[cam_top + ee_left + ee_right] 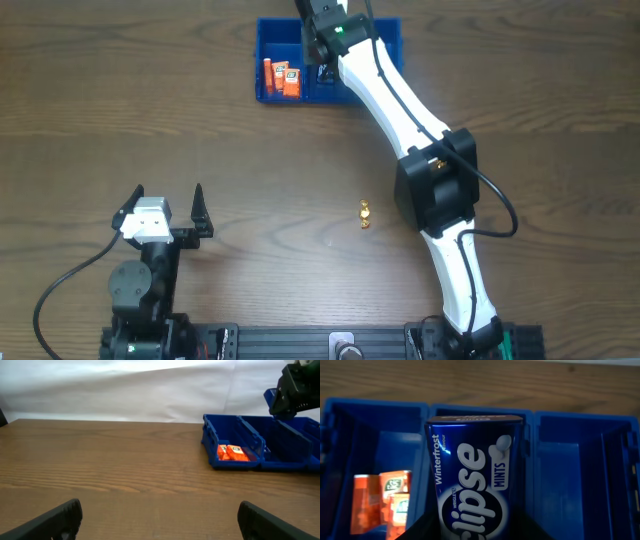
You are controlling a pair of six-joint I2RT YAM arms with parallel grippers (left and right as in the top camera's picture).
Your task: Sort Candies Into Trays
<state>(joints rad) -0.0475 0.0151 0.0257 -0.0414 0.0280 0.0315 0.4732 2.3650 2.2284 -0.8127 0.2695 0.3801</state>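
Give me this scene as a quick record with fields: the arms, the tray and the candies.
blue tray: three compartments, far side of the table
orange candy boxes: in the tray's left compartment, as the top view shows it
right gripper: jaws shut on the blue mint tin, at the middle compartment
left gripper: jaws open, holding nothing, near its base
gold wrapped candy: loose on the table

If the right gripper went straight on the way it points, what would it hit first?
Probably the middle compartment of the blue tray: the right gripper holds a blue mint tin over it, so the tin would touch there first. Depth is unclear.
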